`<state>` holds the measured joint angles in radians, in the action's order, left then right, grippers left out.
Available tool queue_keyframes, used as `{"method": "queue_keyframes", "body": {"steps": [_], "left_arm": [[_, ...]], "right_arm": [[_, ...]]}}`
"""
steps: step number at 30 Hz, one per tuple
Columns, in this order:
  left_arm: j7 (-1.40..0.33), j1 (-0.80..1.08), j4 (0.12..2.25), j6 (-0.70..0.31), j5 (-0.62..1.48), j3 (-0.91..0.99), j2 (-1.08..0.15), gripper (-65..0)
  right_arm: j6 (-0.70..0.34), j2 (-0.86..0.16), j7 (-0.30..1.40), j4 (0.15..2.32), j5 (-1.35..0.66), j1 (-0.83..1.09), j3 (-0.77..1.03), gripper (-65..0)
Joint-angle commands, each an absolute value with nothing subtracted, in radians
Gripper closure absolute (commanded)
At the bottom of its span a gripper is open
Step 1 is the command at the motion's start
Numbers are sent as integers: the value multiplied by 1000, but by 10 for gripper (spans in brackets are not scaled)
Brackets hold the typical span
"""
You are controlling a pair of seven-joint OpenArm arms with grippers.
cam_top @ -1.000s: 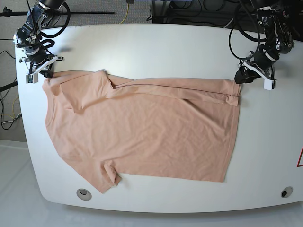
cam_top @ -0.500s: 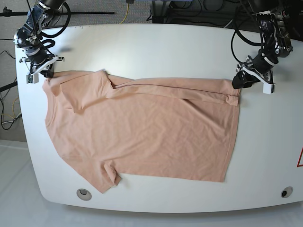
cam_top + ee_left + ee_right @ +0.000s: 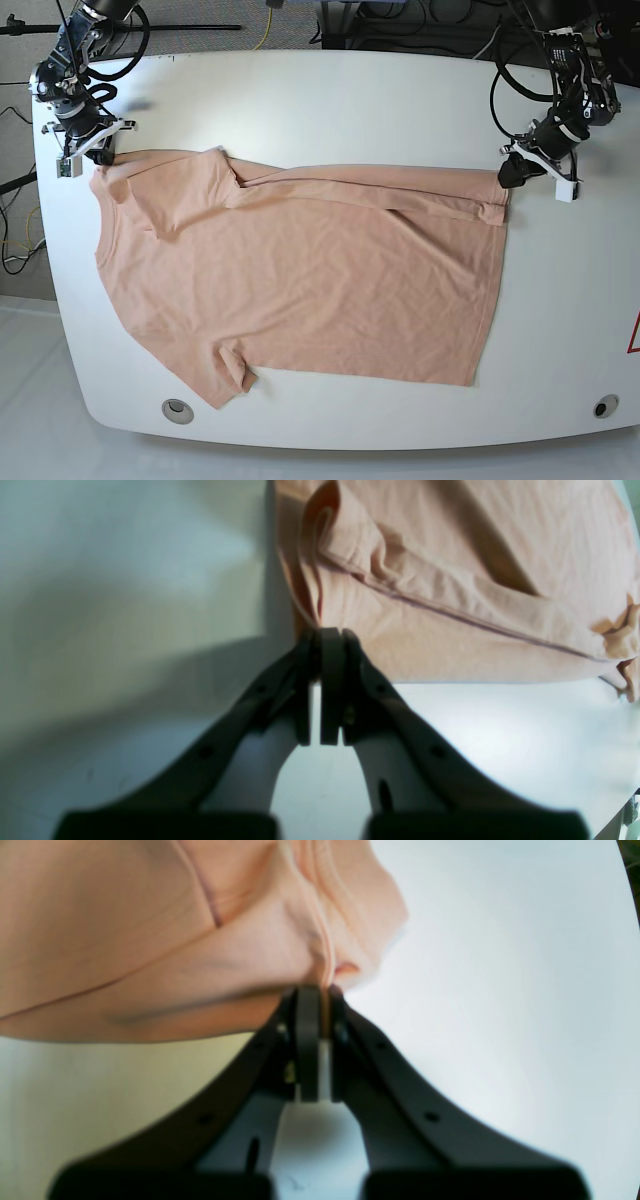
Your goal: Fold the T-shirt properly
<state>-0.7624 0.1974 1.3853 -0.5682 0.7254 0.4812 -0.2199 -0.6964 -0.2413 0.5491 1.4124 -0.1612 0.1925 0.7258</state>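
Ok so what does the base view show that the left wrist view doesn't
Only the base view shows the whole T-shirt spread flat on the white table, the right gripper shut on its far corner, and both arms. Only the left wrist view shows up close the left gripper with its jaws shut on the shirt's folded hem edge. Both show the peach shirt, the table and the left gripper at the shirt's corner.

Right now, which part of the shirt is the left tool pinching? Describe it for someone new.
On the white table, the T-shirt lies spread flat. At its far edge, toward the left arm, the left tool pinches the doubled hem corner.
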Motion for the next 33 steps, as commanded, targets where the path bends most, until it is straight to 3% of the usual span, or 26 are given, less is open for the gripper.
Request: {"method": "queue_keyframes", "body": {"steps": [1, 5, 11, 21, 33], "left_arm": [[-744, 196, 1414, -520, 729, 484, -239, 0], [-730, 201, 1423, -472, 721, 478, -241, 0], [-710, 196, 1412, -466, 711, 473, -242, -166], [-728, 197, 1403, -503, 711, 472, -235, -58], [-734, 236, 1424, -496, 697, 467, -235, -40]], "right_arm": [[-698, -256, 542, 1420, -162, 188, 725, 0], [-698, -256, 542, 1421, -164, 188, 723, 0], [-698, -258, 542, 1417, -166, 188, 727, 0], [-698, -260, 531, 1420, -169, 190, 727, 0], [-698, -259, 527, 1444, -174, 212, 729, 0]]}}
